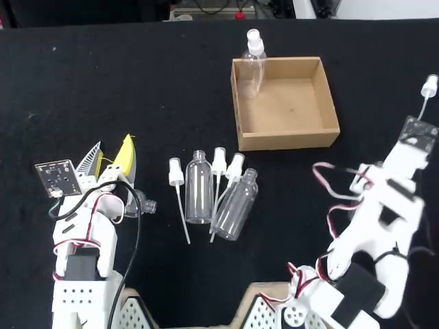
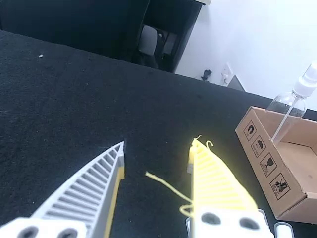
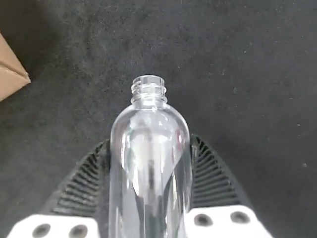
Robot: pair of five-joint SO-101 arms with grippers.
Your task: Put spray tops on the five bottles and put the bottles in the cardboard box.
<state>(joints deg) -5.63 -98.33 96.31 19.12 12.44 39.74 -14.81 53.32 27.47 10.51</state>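
While the clear bottle (image 3: 148, 163) w/ bare threaded neck sits pinched btwn the black fingers (image 3: 79, 183) of the right gripper (image 3: 151, 141), neck poking past the tips, over the black table (image 3: 247, 59) near the cardboard box (image 3: 9, 69) corner, the left gripper (image 2: 157, 143) is partly open.

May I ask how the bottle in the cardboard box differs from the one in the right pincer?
The boxed bottle wears a spray top; the held bottle has a bare threaded neck. The boxed bottle stands in a corner of the cardboard box; the held bottle is clamped in the right pincer. Both are clear.
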